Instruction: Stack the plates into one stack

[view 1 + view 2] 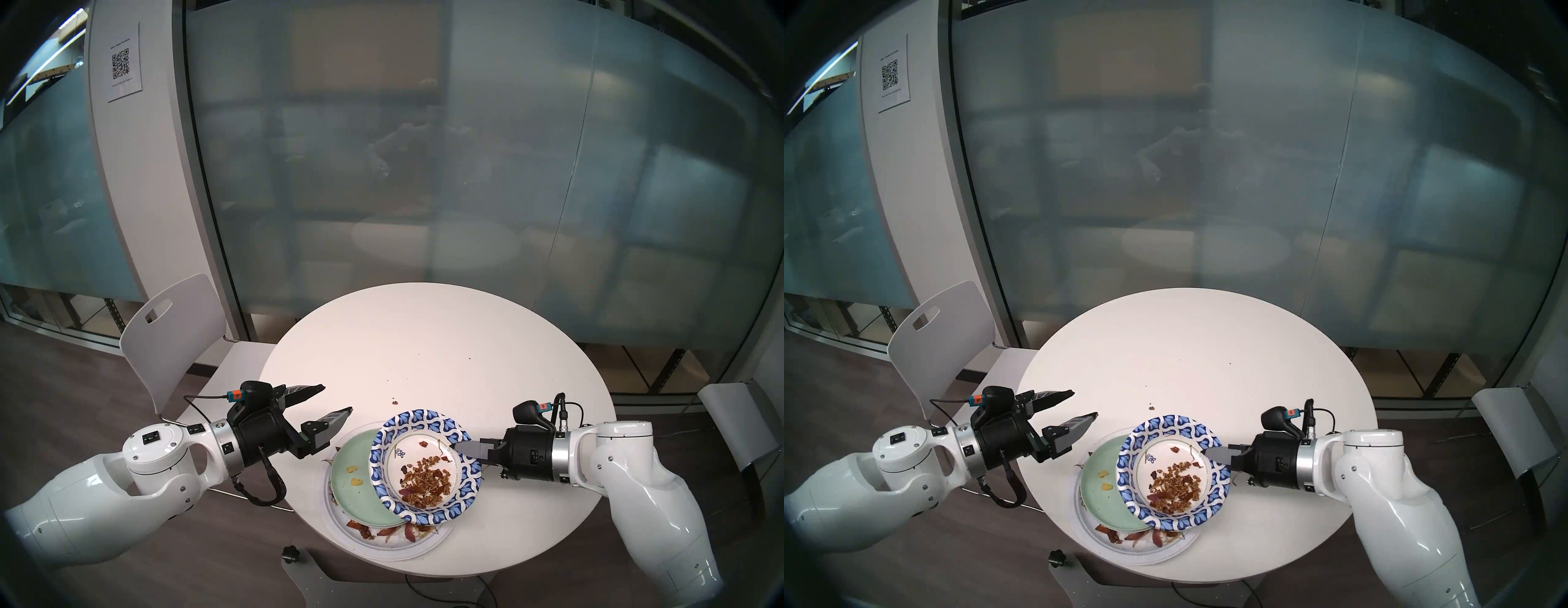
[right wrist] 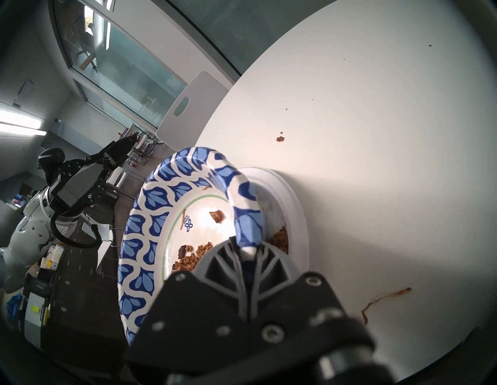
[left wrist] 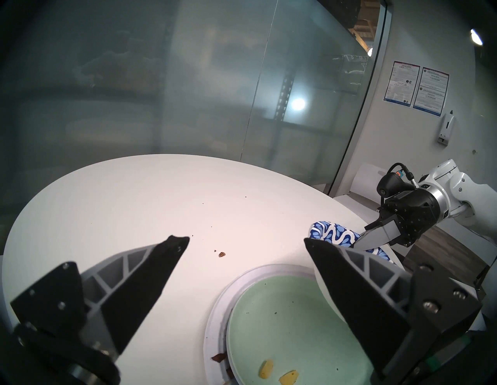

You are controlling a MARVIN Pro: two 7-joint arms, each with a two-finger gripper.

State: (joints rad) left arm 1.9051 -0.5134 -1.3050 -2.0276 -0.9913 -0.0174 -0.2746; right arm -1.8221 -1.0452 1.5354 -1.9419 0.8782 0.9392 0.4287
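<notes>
Currently the right gripper (image 1: 457, 446) is pinching the rim of the blue-and-white patterned paper plate (image 1: 425, 465), jaws closed on it, and is holding it tilted and off-centre over the pale-green plate (image 1: 355, 479). Risk: that thin rim is already buckling at the pinch, and any further tilt is likely sending the brown crumbs (image 1: 426, 479) sliding off; a brown strand (image 2: 387, 301) and a stray crumb (image 1: 395, 401) are already lying on the round white table (image 1: 424, 339) beside the patterned plate. Under the patterned plate, the pale-green plate is carrying two yellow morsels (image 1: 354, 475) and is sitting on the large white paper plate (image 1: 394, 545), which is holding reddish-brown scraps (image 1: 373, 530). Left of the patterned plate, the left gripper (image 1: 335, 401) is hovering with jaws spread wide, holding nothing.
</notes>
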